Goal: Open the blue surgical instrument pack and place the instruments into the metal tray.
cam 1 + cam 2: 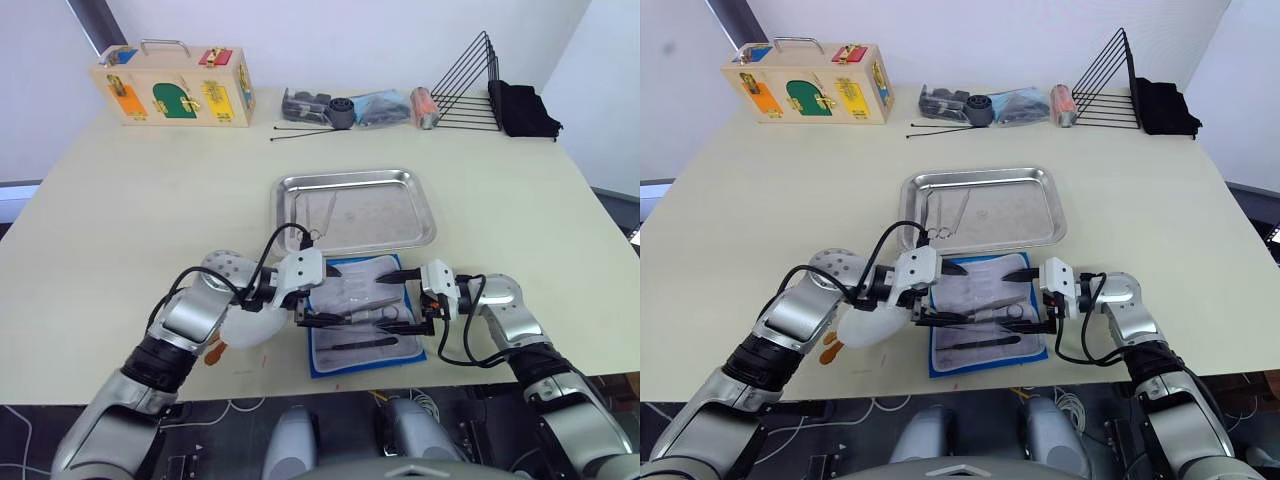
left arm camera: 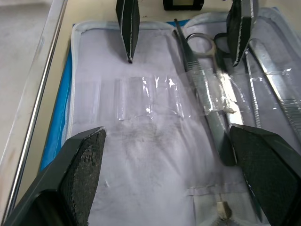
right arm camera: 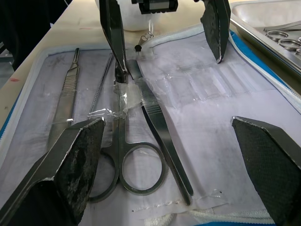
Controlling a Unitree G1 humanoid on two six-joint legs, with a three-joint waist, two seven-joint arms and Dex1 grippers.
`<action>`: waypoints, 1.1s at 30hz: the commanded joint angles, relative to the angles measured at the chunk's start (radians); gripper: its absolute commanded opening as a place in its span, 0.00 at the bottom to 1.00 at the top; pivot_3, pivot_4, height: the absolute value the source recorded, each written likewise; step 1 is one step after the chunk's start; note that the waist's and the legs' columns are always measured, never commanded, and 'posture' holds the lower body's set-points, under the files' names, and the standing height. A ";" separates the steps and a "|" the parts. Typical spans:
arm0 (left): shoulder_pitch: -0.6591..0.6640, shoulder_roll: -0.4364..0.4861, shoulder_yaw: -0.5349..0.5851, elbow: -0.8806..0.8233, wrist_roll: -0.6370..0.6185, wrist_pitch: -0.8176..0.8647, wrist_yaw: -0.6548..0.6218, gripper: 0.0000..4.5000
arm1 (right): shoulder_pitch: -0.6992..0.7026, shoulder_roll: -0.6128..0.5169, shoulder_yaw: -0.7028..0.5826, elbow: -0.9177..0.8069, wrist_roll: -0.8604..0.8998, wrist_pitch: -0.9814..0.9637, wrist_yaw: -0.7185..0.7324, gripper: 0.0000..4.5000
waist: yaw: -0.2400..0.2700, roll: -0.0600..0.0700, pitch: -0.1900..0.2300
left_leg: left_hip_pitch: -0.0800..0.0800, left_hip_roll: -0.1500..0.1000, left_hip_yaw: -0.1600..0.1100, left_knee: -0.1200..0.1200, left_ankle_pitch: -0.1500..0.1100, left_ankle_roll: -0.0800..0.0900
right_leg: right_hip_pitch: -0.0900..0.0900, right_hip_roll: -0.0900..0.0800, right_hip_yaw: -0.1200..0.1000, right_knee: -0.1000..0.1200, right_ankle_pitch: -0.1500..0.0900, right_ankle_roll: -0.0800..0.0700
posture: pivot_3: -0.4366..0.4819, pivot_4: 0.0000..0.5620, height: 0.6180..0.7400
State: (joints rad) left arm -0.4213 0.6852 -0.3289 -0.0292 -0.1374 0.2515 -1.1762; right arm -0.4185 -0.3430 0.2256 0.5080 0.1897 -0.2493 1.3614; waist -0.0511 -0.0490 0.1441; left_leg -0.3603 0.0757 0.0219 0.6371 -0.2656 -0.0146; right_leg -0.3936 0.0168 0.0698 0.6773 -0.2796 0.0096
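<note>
The blue surgical instrument pack (image 1: 365, 318) is laid open flat on the pale table (image 1: 140, 210), near the front edge, pale grey lining up, just in front of the metal tray (image 1: 354, 211). The tray's near rim is close beside the pack's far edge. One pair of scissors (image 1: 952, 214) is seen lying in the left part of the tray.

Both grippers are held over the open pack, facing each other. The left gripper (image 1: 318, 296) is spread wide above the pack's left half – nothing is held between its fingers. The right gripper (image 1: 403, 299) is likewise spread wide over the right half, empty.

In the right wrist view, ring-handled scissors (image 3: 127, 155) are seen tucked under a clear pocket strip (image 3: 123, 101), with tweezers (image 3: 160, 132) crossing just beside them and a flat scalpel handle (image 3: 66, 101) off to the side. The left gripper's one fingertip is placed right at the scissors' blade end – contact cannot be told.

At the table's far edge are set a wooden latch box (image 1: 172, 88), a black wire rack (image 1: 465, 88), two thin black rods (image 1: 305, 131), a bag of dark parts (image 1: 380, 106) and a black cloth (image 1: 524, 110).
</note>
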 commanded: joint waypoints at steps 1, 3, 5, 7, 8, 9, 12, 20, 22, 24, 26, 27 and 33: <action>-0.019 -0.017 -0.011 0.017 0.024 -0.024 -0.001 0.98 | 0.064 -0.004 0.056 0.069 -0.054 0.045 -0.002 1.00 | 0.002 0.000 0.000 | 0.000 0.000 0.000 0.000 0.000 0.000 | 0.000 0.000 0.000 0.000 0.000 0.000 | 0.48 0.27 1.00; -0.023 -0.027 -0.014 0.030 0.033 -0.031 -0.001 0.98 | 0.063 -0.004 0.056 0.070 -0.054 0.046 -0.002 1.00 | 0.003 0.000 -0.001 | 0.000 0.000 0.000 0.000 0.000 0.000 | 0.000 0.000 0.000 0.000 0.000 0.000 | 0.48 0.27 1.00; -0.027 -0.033 -0.019 0.042 0.043 -0.041 -0.006 0.98 | 0.061 -0.004 0.056 0.072 -0.054 0.046 -0.001 1.00 | 0.006 0.000 -0.001 | 0.000 0.000 0.000 0.000 0.000 0.000 | 0.000 0.000 0.000 0.001 0.000 0.000 | 0.48 0.27 1.00; -0.035 -0.038 -0.024 0.059 0.053 -0.055 -0.010 0.98 | 0.061 -0.003 0.056 0.072 -0.053 0.046 -0.001 1.00 | 0.007 0.000 -0.001 | 0.000 0.000 0.000 0.001 0.000 0.000 | 0.000 0.000 0.000 0.001 0.000 0.000 | 0.48 0.27 1.00; -0.038 -0.039 -0.025 0.065 0.057 -0.060 -0.012 0.98 | 0.060 -0.004 0.056 0.072 -0.053 0.045 -0.001 1.00 | 0.007 0.001 -0.001 | 0.000 0.000 0.000 0.001 0.000 0.000 | 0.000 0.000 0.000 0.001 0.000 0.000 | 0.48 0.27 1.00; -0.041 -0.041 -0.026 0.072 0.059 -0.064 -0.015 0.98 | 0.060 -0.003 0.056 0.072 -0.053 0.045 -0.001 1.00 | 0.007 0.001 -0.001 | 0.000 0.000 0.000 0.001 0.000 0.000 | 0.000 0.000 0.000 0.001 0.000 0.000 | 0.48 0.27 1.00; -0.046 -0.042 -0.032 0.082 0.061 -0.071 -0.028 0.98 | 0.061 -0.004 0.056 0.071 -0.053 0.045 -0.002 1.00 | 0.007 0.001 -0.002 | 0.000 0.000 0.000 0.001 0.000 0.000 | 0.000 0.000 0.000 0.001 0.000 0.000 | 0.48 0.27 1.00; -0.029 -0.030 -0.034 0.086 0.058 -0.074 -0.048 0.98 | 0.068 -0.006 0.055 0.063 -0.052 0.048 -0.004 1.00 | 0.007 0.002 -0.002 | 0.001 0.000 0.000 0.001 0.000 0.000 | 0.000 0.000 -0.001 0.001 0.000 0.000 | 0.48 0.27 1.00; -0.028 -0.030 -0.029 0.097 0.062 -0.077 -0.041 0.98 | 0.068 -0.005 0.056 0.062 -0.052 0.049 -0.004 1.00 | 0.007 0.001 -0.002 | 0.001 0.000 0.000 0.001 0.000 0.000 | 0.000 0.000 -0.001 0.001 0.000 0.000 | 0.48 0.27 1.00; -0.026 -0.027 -0.028 0.100 0.061 -0.076 -0.044 0.98 | 0.068 -0.003 0.057 0.062 -0.052 0.050 -0.005 1.00 | 0.007 0.002 -0.002 | 0.001 0.000 0.000 0.001 0.000 0.000 | 0.000 0.000 -0.001 0.001 0.000 0.000 | 0.48 0.27 1.00; -0.022 -0.019 -0.028 0.093 0.052 -0.062 -0.059 0.98 | 0.068 -0.002 0.057 0.061 -0.052 0.049 -0.005 1.00 | 0.007 0.002 -0.002 | 0.001 0.000 0.000 0.001 0.000 0.000 | 0.000 0.000 -0.001 0.001 0.000 0.000 | 0.48 0.27 1.00; -0.019 -0.015 -0.029 0.088 0.046 -0.054 -0.068 0.98 | 0.067 -0.002 0.058 0.062 -0.052 0.049 -0.004 1.00 | 0.007 0.002 -0.002 | 0.001 0.000 0.000 0.001 0.000 0.000 | 0.000 0.000 -0.001 0.001 0.000 0.000 | 0.48 0.27 1.00; -0.014 -0.007 -0.038 0.072 0.041 -0.045 -0.081 0.98 | 0.063 -0.001 0.058 0.066 -0.053 0.048 -0.003 1.00 | 0.006 0.002 -0.002 | 0.001 0.000 0.000 0.001 0.000 0.000 | 0.000 0.001 0.000 0.001 0.000 0.000 | 0.48 0.27 1.00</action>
State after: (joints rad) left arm -0.4578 0.6653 -0.3475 0.0505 -0.1100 0.1940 -1.2303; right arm -0.4154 -0.3470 0.2251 0.5050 0.1897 -0.2439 1.3577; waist -0.0446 -0.0474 0.1419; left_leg -0.3595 0.0757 0.0223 0.6380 -0.2656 -0.0146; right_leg -0.3933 0.0173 0.0695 0.6782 -0.2795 0.0097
